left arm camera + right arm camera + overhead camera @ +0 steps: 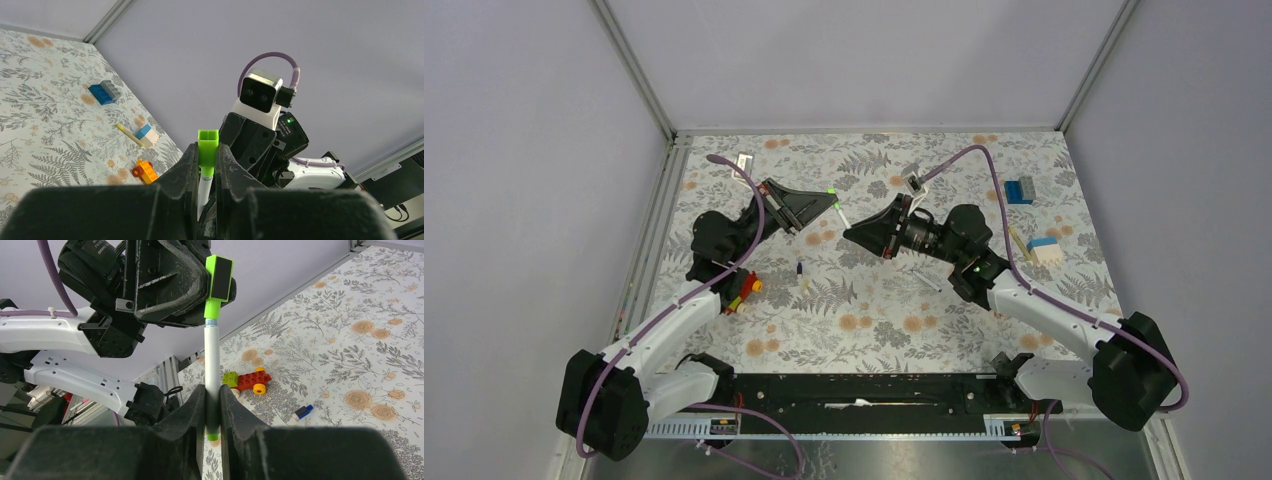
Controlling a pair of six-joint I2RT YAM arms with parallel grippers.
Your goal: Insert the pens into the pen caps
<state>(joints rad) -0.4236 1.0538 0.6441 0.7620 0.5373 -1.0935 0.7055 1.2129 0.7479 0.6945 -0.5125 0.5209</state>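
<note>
1. Right gripper (212,392), bottom centre, is clamping white pen (212,355) upright.
2. Left gripper (207,152) is pinching green cap (208,142); pen tip is meeting its mouth, seating seemingly unfinished.
3. Blue cap (799,269), mid-frame, and tan pen (1021,243), right, are lying unpaired.

White pen (212,360) upright between right fingers (192,412), top end in green cap (219,280) between left fingers (170,285).

On my overhead feed the floral-print counter (874,320) carries a blue brick (1020,190) at far right, a white brick with a blue top (1045,250) nearer me, and a red, yellow and green brick toy (746,290) at left. The left wrist feed adds an orange brick (144,171).
</note>
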